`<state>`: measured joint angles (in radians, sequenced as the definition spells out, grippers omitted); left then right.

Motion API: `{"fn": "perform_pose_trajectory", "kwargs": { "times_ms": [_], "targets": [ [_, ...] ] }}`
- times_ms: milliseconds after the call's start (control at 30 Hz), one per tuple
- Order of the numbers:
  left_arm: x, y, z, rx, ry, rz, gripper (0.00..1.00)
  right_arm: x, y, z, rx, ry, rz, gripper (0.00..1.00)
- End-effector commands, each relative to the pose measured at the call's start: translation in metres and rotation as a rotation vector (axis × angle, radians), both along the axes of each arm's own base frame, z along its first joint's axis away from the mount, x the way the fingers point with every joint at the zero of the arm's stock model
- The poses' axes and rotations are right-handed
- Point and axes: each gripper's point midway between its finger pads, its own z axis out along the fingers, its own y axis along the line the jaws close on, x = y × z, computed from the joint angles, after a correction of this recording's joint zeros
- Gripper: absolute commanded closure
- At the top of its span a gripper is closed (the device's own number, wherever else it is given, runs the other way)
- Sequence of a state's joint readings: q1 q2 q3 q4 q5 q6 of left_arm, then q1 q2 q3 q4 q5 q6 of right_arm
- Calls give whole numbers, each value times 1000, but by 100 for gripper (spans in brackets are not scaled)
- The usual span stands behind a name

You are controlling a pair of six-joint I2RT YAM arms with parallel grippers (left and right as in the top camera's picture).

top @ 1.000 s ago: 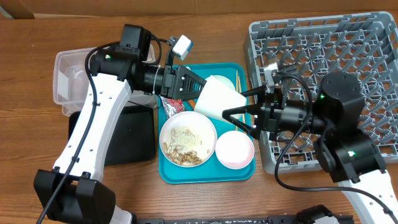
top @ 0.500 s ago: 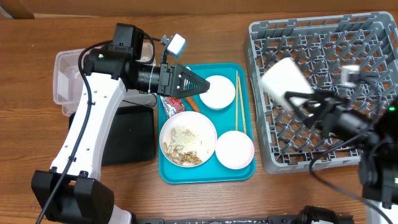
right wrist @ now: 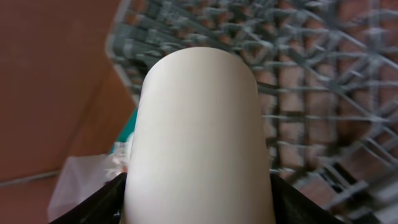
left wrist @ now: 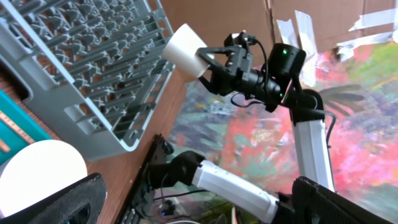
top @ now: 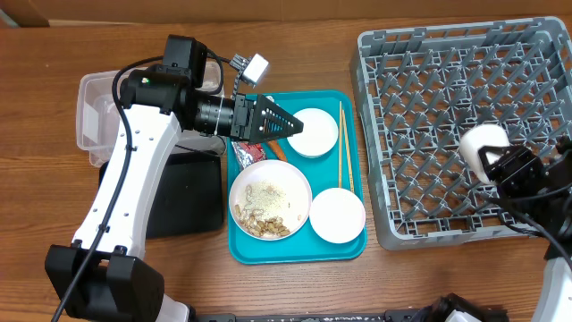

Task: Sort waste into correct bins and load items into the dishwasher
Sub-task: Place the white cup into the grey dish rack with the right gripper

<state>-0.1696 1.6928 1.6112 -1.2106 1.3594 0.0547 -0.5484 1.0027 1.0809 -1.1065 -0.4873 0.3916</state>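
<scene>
Overhead: right pincer (top: 494, 163) clamped on small white cup (top: 479, 146), axis sideways over dish rack (top: 420, 89); left pincer (top: 288, 126) agape, empty.

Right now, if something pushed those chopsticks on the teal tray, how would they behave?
The chopsticks look thin and wooden, so probably light and stiff. Lying loose, flat on the teal tray, they would likely slide or roll apart.

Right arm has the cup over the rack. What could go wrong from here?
1. The white cup sits tilted in the right fingers above the dish rack; released like this, it may roll across the pegs instead of seating.
2. The open left fingers hover well above the white bowl; a sideways move lower down could shove it into the chopsticks.
</scene>
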Motion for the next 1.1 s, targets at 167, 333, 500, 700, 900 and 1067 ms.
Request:
{"fn": "perform_pose_trajectory", "kwargs": {
  "times_ms": [167, 333, 500, 700, 900, 1067],
  "targets": [
    [-1, 2, 1, 52, -26, 16, 2, -15, -31, -42, -78, 261, -79, 46],
    [-1, 3, -1, 63, -24, 19, 2, -13, -25, -62, -31, 343, -37, 46],
    [-1, 3, -1, 68, -24, 20, 2, -1, -7, -71, -32, 365, 62, 45],
    [-3, 1, -3, 79, -21, 14, 2, 6, -10, -80, -133, 402, 76, 39],
    [-7, -4, -7, 102, -27, -3, 2, 18, -10, -76, -135, 353, 85, 22],
    [-11, -9, -17, 161, -29, -14, 2, 28, 1, -56, -103, 277, 152, 14]
  ]
}}
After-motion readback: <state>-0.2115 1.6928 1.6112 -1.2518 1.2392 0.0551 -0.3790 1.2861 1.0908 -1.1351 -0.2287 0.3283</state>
